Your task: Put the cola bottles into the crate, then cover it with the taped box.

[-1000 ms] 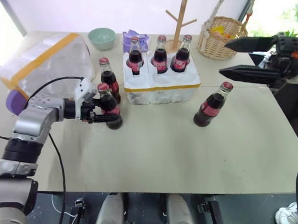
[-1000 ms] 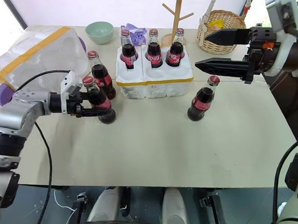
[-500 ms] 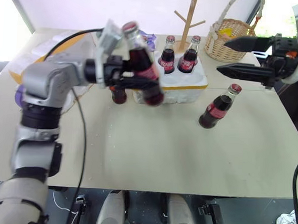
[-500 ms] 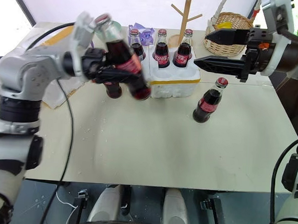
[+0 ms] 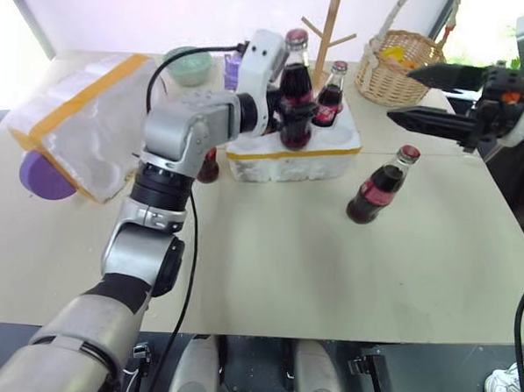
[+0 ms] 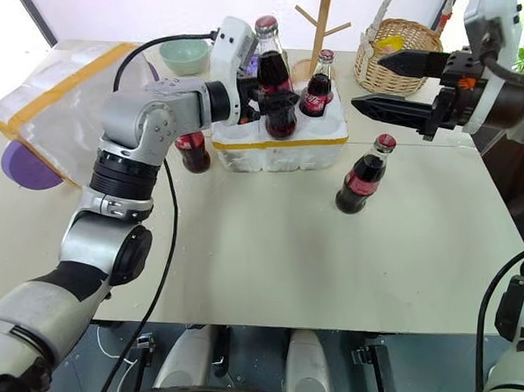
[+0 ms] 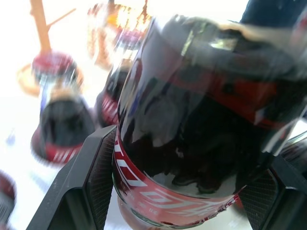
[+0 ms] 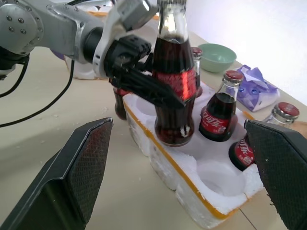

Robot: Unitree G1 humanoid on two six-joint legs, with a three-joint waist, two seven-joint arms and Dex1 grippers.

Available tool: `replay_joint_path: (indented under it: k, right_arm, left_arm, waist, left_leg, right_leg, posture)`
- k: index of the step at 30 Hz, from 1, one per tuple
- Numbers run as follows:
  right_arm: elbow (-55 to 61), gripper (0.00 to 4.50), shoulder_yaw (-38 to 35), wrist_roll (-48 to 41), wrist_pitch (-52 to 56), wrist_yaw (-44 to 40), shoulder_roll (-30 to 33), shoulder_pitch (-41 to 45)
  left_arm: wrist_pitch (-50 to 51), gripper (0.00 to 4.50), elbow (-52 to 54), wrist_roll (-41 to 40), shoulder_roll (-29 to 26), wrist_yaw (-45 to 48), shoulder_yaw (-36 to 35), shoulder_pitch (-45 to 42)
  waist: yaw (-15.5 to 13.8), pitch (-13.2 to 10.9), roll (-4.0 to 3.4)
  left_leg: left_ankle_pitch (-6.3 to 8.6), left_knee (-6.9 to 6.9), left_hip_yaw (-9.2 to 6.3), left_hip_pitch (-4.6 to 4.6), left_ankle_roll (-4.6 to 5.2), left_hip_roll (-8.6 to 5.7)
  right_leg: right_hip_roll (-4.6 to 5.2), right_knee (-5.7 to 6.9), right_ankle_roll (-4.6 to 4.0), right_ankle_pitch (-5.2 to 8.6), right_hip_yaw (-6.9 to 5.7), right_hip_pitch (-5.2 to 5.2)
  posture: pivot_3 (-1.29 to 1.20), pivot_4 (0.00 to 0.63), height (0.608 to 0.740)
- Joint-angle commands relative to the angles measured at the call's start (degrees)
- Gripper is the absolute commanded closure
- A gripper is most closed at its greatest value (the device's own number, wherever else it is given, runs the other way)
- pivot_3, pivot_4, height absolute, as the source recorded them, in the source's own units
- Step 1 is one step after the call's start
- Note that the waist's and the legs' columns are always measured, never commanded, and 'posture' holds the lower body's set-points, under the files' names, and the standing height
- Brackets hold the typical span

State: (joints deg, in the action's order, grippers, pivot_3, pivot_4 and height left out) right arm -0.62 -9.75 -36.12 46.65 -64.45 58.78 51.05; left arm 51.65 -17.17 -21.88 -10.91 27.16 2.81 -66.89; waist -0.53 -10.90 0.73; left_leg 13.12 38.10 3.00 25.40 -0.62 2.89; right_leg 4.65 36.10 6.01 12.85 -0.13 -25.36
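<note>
The desk (image 5: 267, 266) carries everything. Largest on it is the taped box (image 5: 77, 116), lying tilted at the robot's far left with a purple round thing (image 5: 39, 174) poking out from under its near side. Next comes the crate (image 5: 292, 152), near the desk's middle and toward the back, its yellow-orange band facing the robot.

The left gripper (image 5: 289, 105) has its jaws clamped on a cola bottle (image 5: 296, 91), held upright over the crate's near row. In the right wrist view this bottle's base sits at the mouth of a well, with an empty well (image 8: 217, 171) open just beside it. That view also shows three capped bottles (image 8: 218, 117) standing in the crate behind the held one. The left wrist view shows the held bottle's red label between the two black fingers (image 7: 88, 182).

The right gripper (image 5: 443, 98) hovers above the desk's right side, jaws wide apart and empty. Below it one lone bottle (image 5: 379, 183) stands on the desk, well apart from the crate. Another bottle (image 6: 192, 150) stands beside the crate's left end, partly hidden by the left arm.

Behind the crate are a wicker basket (image 5: 394, 67), a wooden branched stand (image 5: 328, 28), a pale green bowl (image 5: 188, 65) and a purple packet (image 8: 256, 87).
</note>
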Motion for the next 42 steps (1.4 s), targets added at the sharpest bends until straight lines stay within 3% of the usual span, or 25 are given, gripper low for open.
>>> replay_joint_path:
  k: [1, 8, 18, 20, 22, 24, 28, 33, 38, 42]
  right_arm:
    - [-0.19, 0.00, -0.80, 1.32, -2.51, -0.80, 1.60, -0.06]
    - [-0.29, 0.00, -0.53, 2.39, -3.25, -3.48, 3.24, -3.56]
    - [0.80, 0.00, -0.98, 2.18, -3.05, -4.25, 3.27, -6.14]
    - [1.29, 0.00, -1.10, 1.82, -3.08, -4.73, 3.33, -6.40]
    - [1.83, 0.00, -1.32, 1.46, -2.82, -4.79, 3.34, -6.33]
    - [2.58, 0.00, -1.57, 0.85, -2.14, -4.67, 3.32, -5.95]
    - [5.79, 0.00, -3.02, -2.90, 0.19, -6.47, 4.10, -6.00]
    - [8.88, 0.00, -3.97, -7.03, 2.95, -7.78, 5.05, -6.09]
    - [9.24, 0.00, -2.73, -7.35, 2.64, -7.27, 4.18, -5.79]
    - [9.04, 0.00, -1.98, -7.60, 2.58, -7.41, 3.61, -5.05]
  left_arm:
    - [-4.94, 1.66, -2.39, 3.66, 0.23, -0.77, 1.49, -2.65]
    - [-16.30, 1.66, -16.90, 8.16, 3.54, -1.90, 0.86, -6.27]
    - [-20.36, 1.66, -29.91, 13.04, 6.74, 2.66, 3.53, -6.65]
    - [-20.98, 0.61, -31.35, 13.43, 6.97, 2.58, 3.00, -6.70]
    - [-21.01, 0.02, -31.07, 13.58, 6.78, 3.31, 2.77, -6.47]
    - [-18.69, 0.02, -27.29, 12.15, 5.47, 5.28, 1.83, -5.85]
    - [-8.09, 0.02, -7.06, 0.89, -0.82, 16.05, -3.20, -1.49]
    - [-3.11, 0.02, 15.38, -10.90, -18.88, 33.87, -7.69, 6.56]
    - [1.34, 0.02, 17.68, -17.41, -34.43, 43.25, -13.21, 13.21]
    - [-1.59, 0.02, 16.59, -15.27, -44.00, 46.47, -15.33, 21.83]
  waist:
    - [-0.09, 0.00, 0.00]
    - [-0.03, 0.00, 0.01]
    - [-0.18, 0.00, 0.00]
    - [-0.18, 0.00, 0.00]
    - [-0.18, 0.00, 0.00]
    - [-0.16, 0.00, 0.00]
    - [0.53, -0.01, -0.02]
    - [1.45, -0.02, -0.05]
    - [1.12, 0.01, -0.10]
    - [1.15, 0.00, -0.05]
  left_leg:
    - [0.00, 0.00, 0.01, 0.00, 0.00, -0.01]
    - [0.00, 0.05, 0.02, -0.03, 0.00, -0.03]
    - [0.00, 0.00, 0.01, -0.01, 0.00, -0.02]
    - [0.00, 0.00, 0.02, -0.02, 0.00, -0.03]
    - [0.00, 0.01, 0.01, -0.04, 0.00, -0.02]
    - [0.00, 0.04, 0.01, -0.04, 0.00, -0.02]
    - [0.00, 0.01, 0.00, -0.04, -0.01, -0.01]
    - [-0.01, -0.14, -0.05, -0.05, -0.02, 0.04]
    - [-0.01, -0.06, -0.01, -0.22, -0.03, 0.04]
    - [-0.01, 0.09, 0.03, -0.16, -0.04, 0.02]
  right_leg:
    - [0.01, -0.01, 0.00, 0.00, 0.00, 0.01]
    - [0.02, -0.03, 0.00, 0.00, 0.01, 0.06]
    - [0.00, -0.02, 0.00, 0.00, 0.01, 0.01]
    - [0.01, -0.01, 0.00, 0.00, 0.01, 0.01]
    - [0.01, -0.01, 0.00, 0.00, 0.01, 0.04]
    - [0.01, 0.00, 0.00, 0.00, 0.01, 0.05]
    - [0.01, 0.02, 0.00, 0.00, 0.02, 0.01]
    - [-0.03, 0.09, -0.02, 0.01, 0.01, -0.06]
    - [0.00, 0.08, -0.03, 0.01, 0.00, 0.15]
    - [0.07, -0.01, -0.24, 0.13, 0.01, 0.20]
  posture:
    - [0.00, 0.150, 0.740]
    - [0.00, 0.150, 0.740]
    - [0.00, 0.150, 0.740]
    - [0.00, 0.150, 0.740]
    - [0.00, 0.150, 0.740]
    - [0.00, 0.150, 0.740]
    - [0.00, 0.150, 0.740]
    - [0.00, 0.150, 0.740]
    - [0.00, 0.150, 0.740]
    - [0.00, 0.150, 0.740]
